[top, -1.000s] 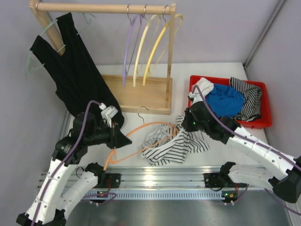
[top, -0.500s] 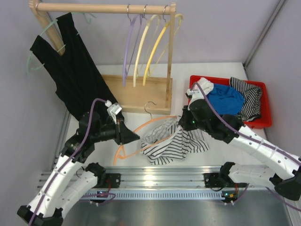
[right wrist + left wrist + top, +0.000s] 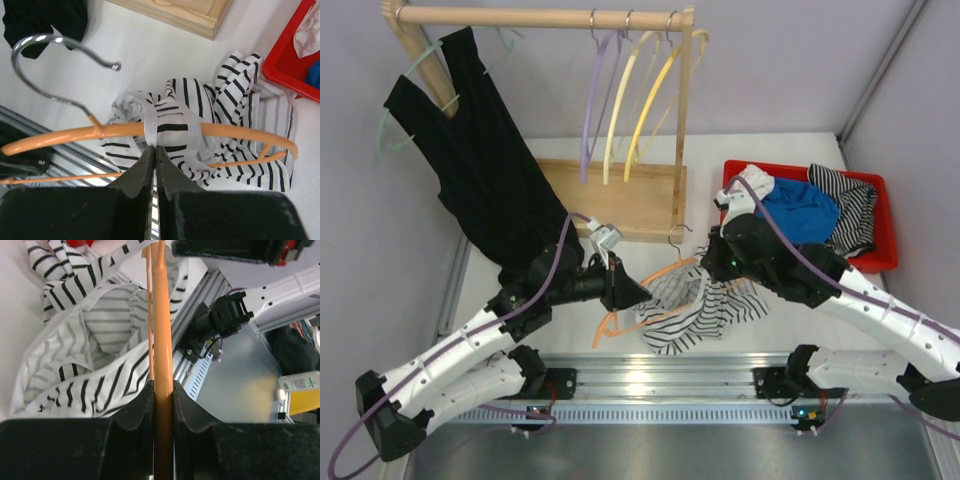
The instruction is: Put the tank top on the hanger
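The white tank top point(image 3: 695, 310) with thin black stripes lies bunched on the table between the arms. The orange hanger point(image 3: 655, 285) with a metal hook point(image 3: 680, 237) is held over it. One strap of the tank top point(image 3: 167, 125) wraps over the hanger's upper arm point(image 3: 235, 131). My left gripper point(image 3: 162, 390) is shut on the hanger's left end point(image 3: 162, 340). My right gripper point(image 3: 155, 150) is shut on the edge of the strap, just below the hanger's arm. In the top view the right gripper point(image 3: 715, 268) sits over the tank top's upper part.
A wooden rack point(image 3: 610, 200) stands at the back, with a black tank top point(image 3: 480, 160) on a pale green hanger and purple point(image 3: 592, 100) and yellow hangers point(image 3: 650, 90). A red bin point(image 3: 885, 255) of clothes stands at the right. A metal rail point(image 3: 670, 385) runs along the near edge.
My left gripper has carried the hanger to the right, so its arm now lies further into the tank top. The right gripper has stayed near the strap.
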`<state>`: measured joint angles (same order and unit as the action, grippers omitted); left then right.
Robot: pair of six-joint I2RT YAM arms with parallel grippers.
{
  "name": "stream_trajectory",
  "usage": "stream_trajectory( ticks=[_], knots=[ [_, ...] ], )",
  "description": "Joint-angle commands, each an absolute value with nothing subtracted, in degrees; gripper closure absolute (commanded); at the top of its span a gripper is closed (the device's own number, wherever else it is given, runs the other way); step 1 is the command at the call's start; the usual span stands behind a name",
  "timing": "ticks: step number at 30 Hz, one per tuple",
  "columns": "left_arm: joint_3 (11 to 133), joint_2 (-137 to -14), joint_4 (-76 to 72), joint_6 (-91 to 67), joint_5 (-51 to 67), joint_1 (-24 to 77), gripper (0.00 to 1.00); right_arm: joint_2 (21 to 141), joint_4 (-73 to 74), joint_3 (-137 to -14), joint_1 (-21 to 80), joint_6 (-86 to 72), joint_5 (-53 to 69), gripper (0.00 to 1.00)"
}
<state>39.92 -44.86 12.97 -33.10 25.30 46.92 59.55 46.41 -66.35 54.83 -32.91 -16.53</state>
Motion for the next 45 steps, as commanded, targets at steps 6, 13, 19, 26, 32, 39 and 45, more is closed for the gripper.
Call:
stream_trajectory(
  ticks=[6,13,19,26,32,39,45],
  knots=[
    [37.8,-48.0,-5.8,-32.8,20.8,47.5,1.0,54.7,49.1,-65.7,58.5,-35.8,-20.6,0.99],
    [34.7,-49.0,-13.8,-33.7,24.7,47.5,1.0,49.5,48.0,-61.3,58.5,-35.2,-22.5,0.64],
    [33.6,-51.6,-16.0,-33.4,26.8,48.3,1.0,47.0,43.3,-61.8,58.4,-30.5,-22.4,0.47],
    [33.7,-55.0,-19.7,-33.8,26.4,49.8,1.0,50.5,37.3,-63.9,59.0,-22.7,-20.7,0.45],
    [35.6,-57.7,-20.7,-33.0,26.1,51.2,1.0,53.7,33.8,-61.8,59.2,-21.5,-22.1,0.45],
    [36.7,-59.5,-21.6,-32.1,23.6,53.3,1.0,56.1,32.8,-60.3,59.3,-21.6,-22.9,0.48],
    [37.4,-59.9,-22.5,-31.4,22.3,54.7,1.0,55.5,32.7,-57.0,59.3,-23.0,-25.0,0.51]
  ],
)
